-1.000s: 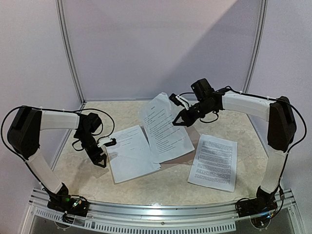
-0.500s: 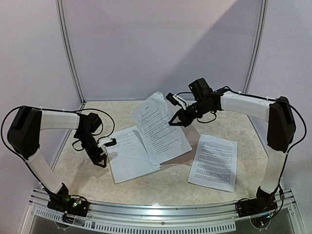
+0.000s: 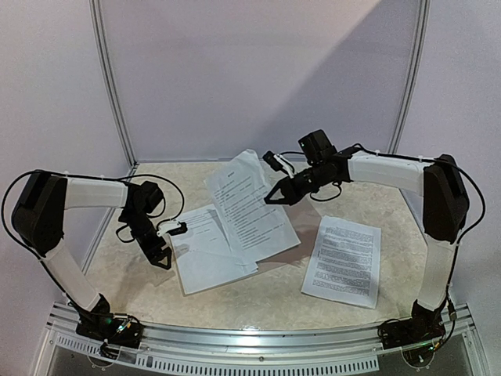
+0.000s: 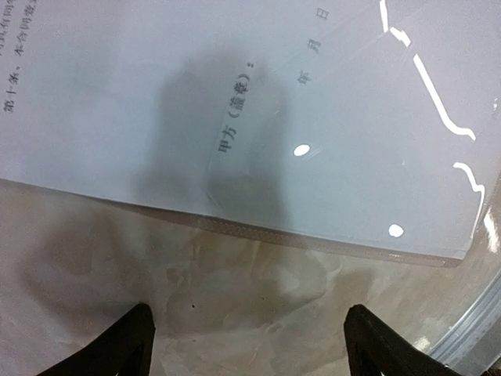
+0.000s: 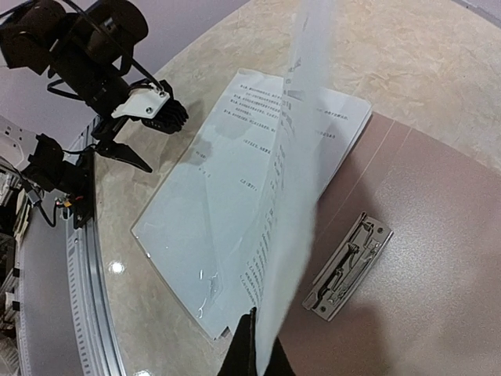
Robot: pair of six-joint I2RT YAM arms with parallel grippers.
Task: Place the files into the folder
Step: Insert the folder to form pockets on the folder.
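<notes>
1 stack (image 3: 207,258) on folder (image 5: 438,235) | R jaws pinch sheet (image 5: 293,196) | file (image 3: 342,260) outside

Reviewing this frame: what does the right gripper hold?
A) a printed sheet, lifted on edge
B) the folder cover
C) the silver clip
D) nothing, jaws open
A: in the right wrist view the right gripper is pinched shut on the lower edge of a printed sheet raised above the folder, with the clip lying apart from it.

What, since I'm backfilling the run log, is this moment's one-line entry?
right end effector: shut on held file, raised over folder | left end effector: open, beside left file | right file: on table
</notes>
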